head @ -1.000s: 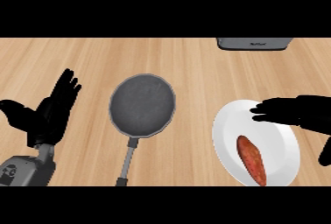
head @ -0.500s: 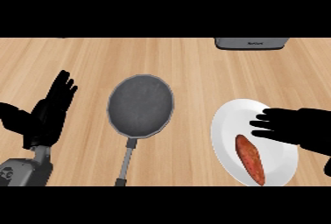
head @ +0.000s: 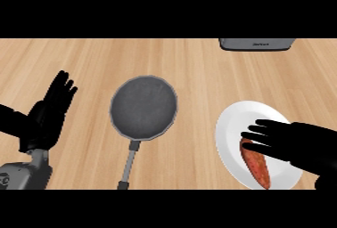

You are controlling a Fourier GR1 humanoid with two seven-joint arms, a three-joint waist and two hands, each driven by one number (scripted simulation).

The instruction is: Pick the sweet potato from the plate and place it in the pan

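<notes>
Black right hand (head: 299,144): moved lower since half a second ago, fingers outstretched, now over the long reddish-brown sweet potato's (head: 258,165) upper end; grasping nothing. Potato lies on the round white plate (head: 232,133), lower right. Dark grey round metal pan (head: 143,107), centre. Black left hand (head: 47,113): relaxed, resting left.

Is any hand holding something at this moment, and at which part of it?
Nothing is held. The right hand hovers open over the plate, fingers straight above the sweet potato's upper end. The left hand rests open at the left.
</notes>
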